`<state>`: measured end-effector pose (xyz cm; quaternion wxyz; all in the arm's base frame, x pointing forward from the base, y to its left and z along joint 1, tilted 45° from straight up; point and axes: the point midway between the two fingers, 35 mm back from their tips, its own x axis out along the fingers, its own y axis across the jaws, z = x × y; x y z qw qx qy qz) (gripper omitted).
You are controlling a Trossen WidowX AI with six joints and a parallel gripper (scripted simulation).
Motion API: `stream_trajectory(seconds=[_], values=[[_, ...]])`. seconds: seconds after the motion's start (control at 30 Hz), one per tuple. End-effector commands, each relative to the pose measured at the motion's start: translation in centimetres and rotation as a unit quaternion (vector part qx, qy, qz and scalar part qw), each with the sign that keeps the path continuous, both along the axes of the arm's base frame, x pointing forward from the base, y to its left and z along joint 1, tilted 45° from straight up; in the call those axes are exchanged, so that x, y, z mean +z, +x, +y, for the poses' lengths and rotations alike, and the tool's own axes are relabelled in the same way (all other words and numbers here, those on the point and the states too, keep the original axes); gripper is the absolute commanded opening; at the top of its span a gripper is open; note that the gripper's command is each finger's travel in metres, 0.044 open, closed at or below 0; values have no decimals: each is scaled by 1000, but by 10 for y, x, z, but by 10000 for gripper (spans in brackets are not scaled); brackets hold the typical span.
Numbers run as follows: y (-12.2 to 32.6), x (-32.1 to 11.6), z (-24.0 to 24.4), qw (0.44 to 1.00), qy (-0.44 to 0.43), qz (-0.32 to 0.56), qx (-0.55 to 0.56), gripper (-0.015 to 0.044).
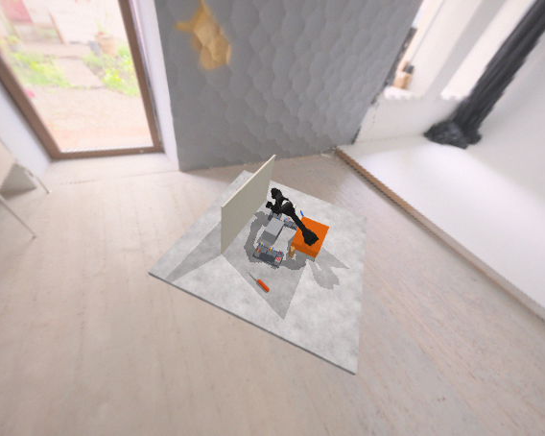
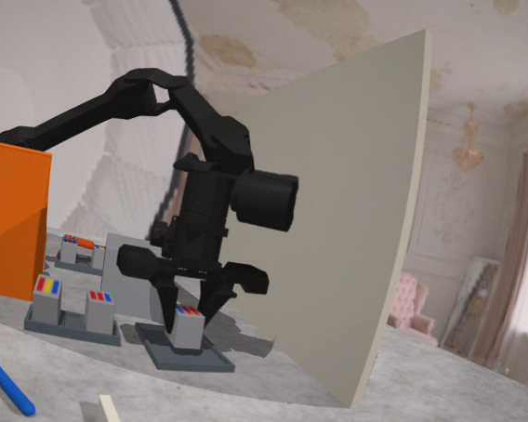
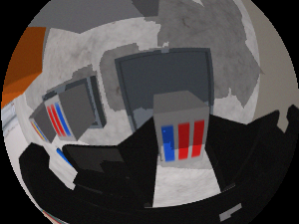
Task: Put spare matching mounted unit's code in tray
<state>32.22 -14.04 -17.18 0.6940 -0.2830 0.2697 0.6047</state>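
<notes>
My gripper is shut on a grey block whose top has one blue and two red stripes. The block is upright, low inside the dark tray; whether its base touches the floor is hard to tell. A holder beside the tray bears a red-yellow-blue striped block and a block with two red stripes and a blue one. A farther holder bears more striped blocks. A large grey box stands behind; no code shows on its visible faces.
A tall beige panel stands close beside the arm. An orange box is at the arm's base. An orange-handled screwdriver, a blue rod and a cream strip lie on the table.
</notes>
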Motion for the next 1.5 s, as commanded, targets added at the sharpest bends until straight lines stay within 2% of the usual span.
stream_trajectory(seconds=[0.0,0.4,0.63,1.47], values=[[0,0,0,1000,0,0,0,131],[0,2,-3,1000,0,0,0,440],[-14,75,-73,1000,0,3,-2,440],[-13,80,-78,1000,-3,-1,-7,440]])
